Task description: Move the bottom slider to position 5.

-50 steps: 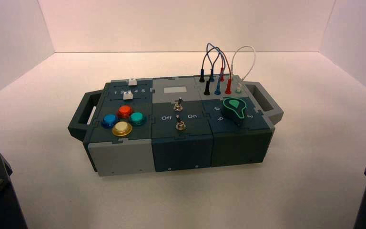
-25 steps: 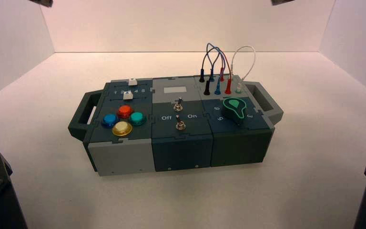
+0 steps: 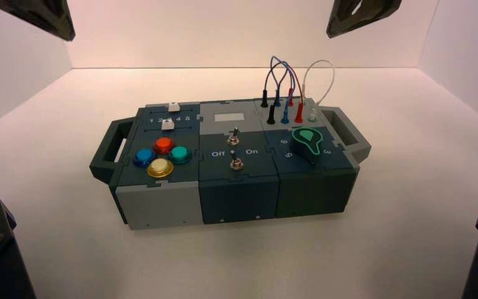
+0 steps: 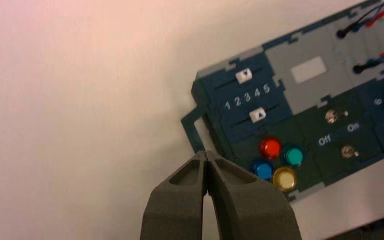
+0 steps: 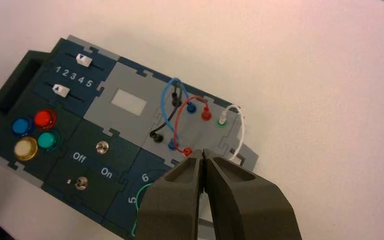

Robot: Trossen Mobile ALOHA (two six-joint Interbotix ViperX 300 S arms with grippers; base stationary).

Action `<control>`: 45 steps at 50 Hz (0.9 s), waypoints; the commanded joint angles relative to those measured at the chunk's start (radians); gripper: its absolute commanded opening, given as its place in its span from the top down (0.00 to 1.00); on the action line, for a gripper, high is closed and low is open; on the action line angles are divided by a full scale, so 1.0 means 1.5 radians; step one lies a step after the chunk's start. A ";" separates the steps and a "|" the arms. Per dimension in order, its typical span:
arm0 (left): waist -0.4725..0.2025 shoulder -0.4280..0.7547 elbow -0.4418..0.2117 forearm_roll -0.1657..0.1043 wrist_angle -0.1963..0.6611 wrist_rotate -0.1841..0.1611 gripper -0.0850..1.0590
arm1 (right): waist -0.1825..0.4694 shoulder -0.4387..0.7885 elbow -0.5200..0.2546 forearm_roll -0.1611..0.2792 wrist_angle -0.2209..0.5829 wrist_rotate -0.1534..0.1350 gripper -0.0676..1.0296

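The bottom slider [image 4: 257,114] is a small white cube in the track nearest the coloured buttons; it also shows in the high view [image 3: 168,124] and the right wrist view [image 5: 60,89]. It stands beside the middle of the printed row, away from position 5 [image 4: 266,89], the numeral at the row's end. My left gripper [image 4: 206,154] hangs shut and holds nothing, high above the table off the box's left handle. My right gripper [image 5: 203,151] is shut too and holds nothing, high over the wire sockets and green dial.
A twin white slider [image 4: 243,75] sits in the far track. Red, blue, teal and yellow buttons [image 3: 160,157], two toggle switches [image 3: 235,152], a green dial [image 3: 307,143] and plugged wires [image 3: 286,87] fill the box top. Both arms [image 3: 37,15] [image 3: 361,12] show at the upper corners.
Both arms have come down into the top corners of the high view, showing larger than half a second ago. The box and its sliders have not moved.
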 commanded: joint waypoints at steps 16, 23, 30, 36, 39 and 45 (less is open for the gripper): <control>-0.003 0.028 -0.022 -0.010 0.028 -0.012 0.95 | 0.016 -0.002 -0.029 0.011 0.006 -0.001 0.96; -0.003 0.043 -0.037 -0.018 0.046 -0.019 0.95 | 0.052 0.003 -0.038 0.011 0.013 0.000 0.96; -0.003 0.056 -0.047 -0.019 0.052 -0.034 0.95 | 0.065 0.014 -0.039 0.015 0.013 0.000 0.96; -0.006 0.060 -0.051 -0.020 0.052 -0.041 0.95 | 0.070 0.019 -0.040 0.028 0.016 -0.001 0.96; -0.006 0.066 -0.052 -0.020 0.052 -0.043 0.95 | 0.076 0.020 -0.042 0.028 0.016 0.000 0.96; -0.009 0.095 -0.054 -0.021 0.050 -0.046 0.95 | 0.089 0.029 -0.048 0.031 0.016 -0.001 0.96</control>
